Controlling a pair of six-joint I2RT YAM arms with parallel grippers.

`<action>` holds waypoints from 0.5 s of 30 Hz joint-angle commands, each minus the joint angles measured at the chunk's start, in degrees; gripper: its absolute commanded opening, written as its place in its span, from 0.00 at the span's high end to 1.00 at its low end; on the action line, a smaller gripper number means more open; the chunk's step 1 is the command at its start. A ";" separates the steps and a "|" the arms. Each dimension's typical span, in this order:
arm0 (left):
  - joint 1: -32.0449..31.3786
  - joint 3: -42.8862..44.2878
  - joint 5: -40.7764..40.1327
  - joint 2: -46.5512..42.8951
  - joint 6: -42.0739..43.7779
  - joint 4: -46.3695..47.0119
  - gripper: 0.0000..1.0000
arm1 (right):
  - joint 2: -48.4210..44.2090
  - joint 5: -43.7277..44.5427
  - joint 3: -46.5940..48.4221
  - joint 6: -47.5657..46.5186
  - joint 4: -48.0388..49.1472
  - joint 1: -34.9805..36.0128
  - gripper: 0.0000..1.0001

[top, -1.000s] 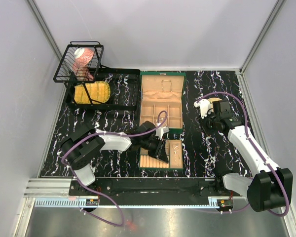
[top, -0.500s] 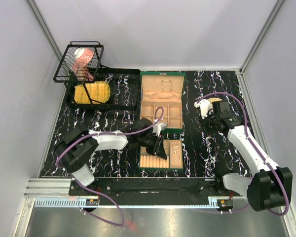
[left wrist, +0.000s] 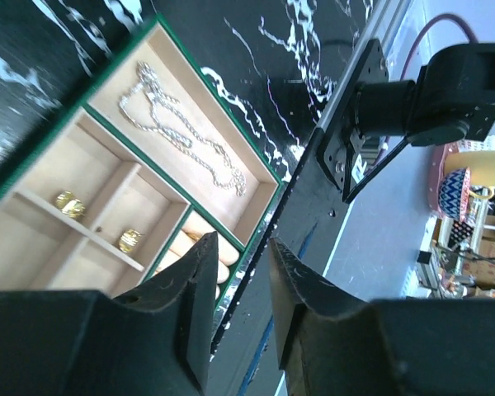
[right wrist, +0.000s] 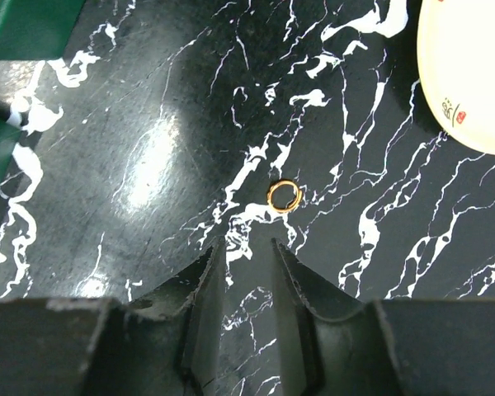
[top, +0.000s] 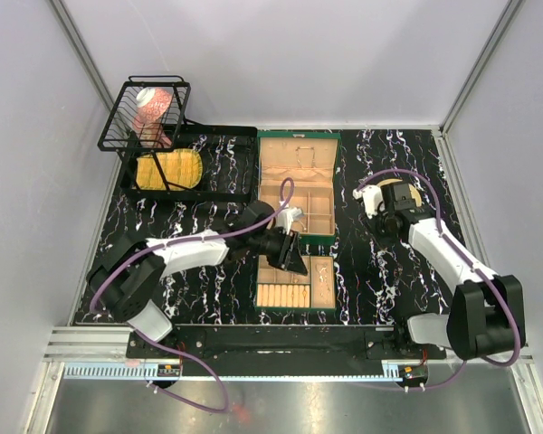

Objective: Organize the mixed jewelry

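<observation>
A small gold ring [right wrist: 284, 195] lies on the black marble table, just beyond the tips of my right gripper [right wrist: 247, 243]. That gripper [top: 385, 228] is open and empty. My left gripper [left wrist: 243, 243] is open with nothing between its fingers and hovers over the far part of the green tray [top: 323, 306]. In the tray's beige compartments lie a silver chain [left wrist: 181, 132] and two small gold pieces [left wrist: 70, 205] [left wrist: 129, 240]. The open green box [top: 296, 181] stands behind the tray.
A round tan plate [right wrist: 470, 82] [top: 405, 193] sits just right of and beyond the ring. A black wire basket with a can [top: 149, 113] and a black rack holding a yellow item [top: 167, 170] stand at the back left.
My left gripper has moved back from the tray's near part toward the green box, and its jaws have opened a little. The right gripper has come down slightly.
</observation>
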 commanded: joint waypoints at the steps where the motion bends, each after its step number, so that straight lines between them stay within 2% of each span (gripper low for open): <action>1: 2.79 3.71 -0.42 -4.62 4.40 -1.70 0.65 | 2.92 2.59 0.70 -0.30 3.73 -0.15 0.65; 5: 4.46 4.50 -1.03 -5.85 6.77 -3.11 0.60 | 6.35 4.43 2.19 -0.04 3.91 -0.15 0.67; 15: 6.57 4.06 -1.21 -5.86 7.57 -3.02 0.57 | 12.24 5.14 3.60 0.31 4.61 -0.33 0.68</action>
